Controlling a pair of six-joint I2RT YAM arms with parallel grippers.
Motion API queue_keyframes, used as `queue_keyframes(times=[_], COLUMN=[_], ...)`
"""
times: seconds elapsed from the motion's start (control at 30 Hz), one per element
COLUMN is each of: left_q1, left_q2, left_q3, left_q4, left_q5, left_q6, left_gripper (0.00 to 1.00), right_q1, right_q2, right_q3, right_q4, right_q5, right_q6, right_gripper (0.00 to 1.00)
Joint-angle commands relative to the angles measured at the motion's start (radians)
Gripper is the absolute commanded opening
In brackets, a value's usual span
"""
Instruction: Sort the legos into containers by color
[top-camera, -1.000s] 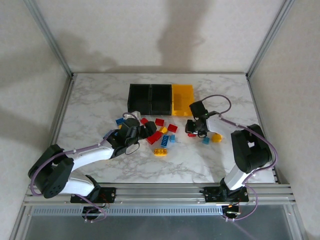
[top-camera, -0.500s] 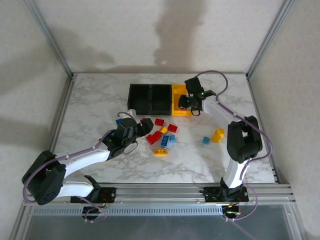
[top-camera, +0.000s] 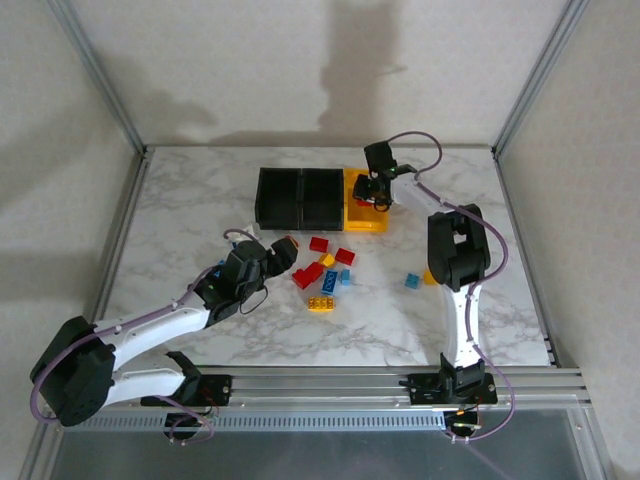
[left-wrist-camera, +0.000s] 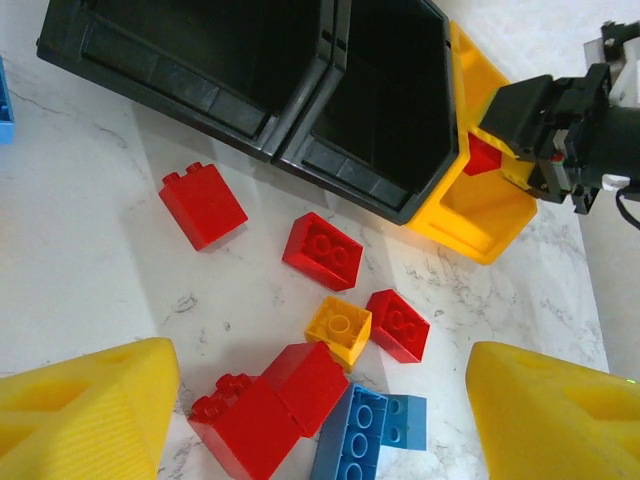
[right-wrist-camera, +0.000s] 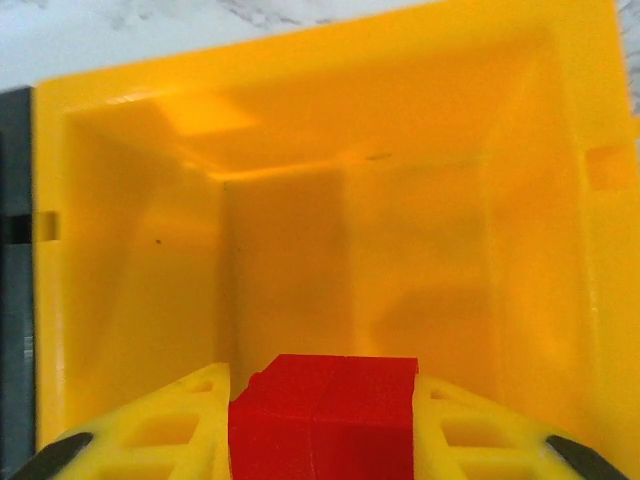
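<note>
Right jaws closed on a small red studded plastic brick (right-wrist-camera: 322, 410), pinched between the yellow fingers (right-wrist-camera: 170, 425) and held over the open top of the yellow rectangular plastic bin (top-camera: 366, 216). Brick is above the bin floor, not resting in it. That bin sits at the right end of a row with two black rectangular plastic bins (top-camera: 278, 196), all three side by side and touching at the far middle of the white marble worktop (top-camera: 190, 200). Left jaws spread wide with nothing between them, hovering over the loose pile in front of the bins, yellow fingertips (left-wrist-camera: 85, 410) clear of the bricks. On the worktop below them: three separate red bricks (left-wrist-camera: 323, 250), a small yellow brick (left-wrist-camera: 338, 329) touching a bigger red block (left-wrist-camera: 270, 400), blue bricks (left-wrist-camera: 365, 435) just beside that. Further right, well apart from the pile, a light blue brick (top-camera: 412, 281) lies near the right arm.
</note>
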Motion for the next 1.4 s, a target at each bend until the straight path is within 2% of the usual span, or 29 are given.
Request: queue_keyframes(times=[0.0,0.1,0.3,0.37,0.4,0.7,0.93,1.17,1.37], left_q1=[0.003,0.003,0.006,0.006,0.006,0.006,0.018,0.168,0.255], left_q2=[-0.009,-0.005,0.017,0.022,0.023,0.001,-0.061,-0.012,0.116], left_q3=[-0.008,-0.016,-0.014,-0.007,-0.006,0.001,0.015,0.089,0.23], left_q4=[-0.027,-0.016,-0.004,-0.003,-0.003,-0.022,-0.1,-0.149,-0.167], left_q5=[-0.032,-0.032,-0.027,-0.023,-0.023,-0.024,-0.08,-0.008,0.034], left_q6=[-0.012,-0.019,-0.022,-0.02,-0.023,-0.032,-0.028,0.027,0.1], left_gripper=[0.76,0.76,0.77,0.78,0.78,0.78,0.8,0.79,0.78], right_q1=[0.002,0.002,0.003,0.003,0.003,0.006,0.041,0.042,0.043], right_q2=[0.015,0.012,-0.042,-0.064,-0.073,-0.181,-0.343,-0.487,-0.596], right_q3=[0.033,0.033,-0.002,-0.015,-0.02,-0.087,-0.278,-0.473,-0.618], right_q4=[0.006,0.004,0.033,0.038,0.039,0.05,0.071,0.123,0.16], right_q5=[-0.021,-0.014,-0.017,-0.017,-0.022,-0.017,-0.021,-0.009,-0.022], right_q6=[0.025,0.027,0.028,0.03,0.03,0.031,0.025,0.048,0.062], right_gripper=[0.35,0.43,0.52,0.61,0.62,0.58,0.58,0.58,0.59])
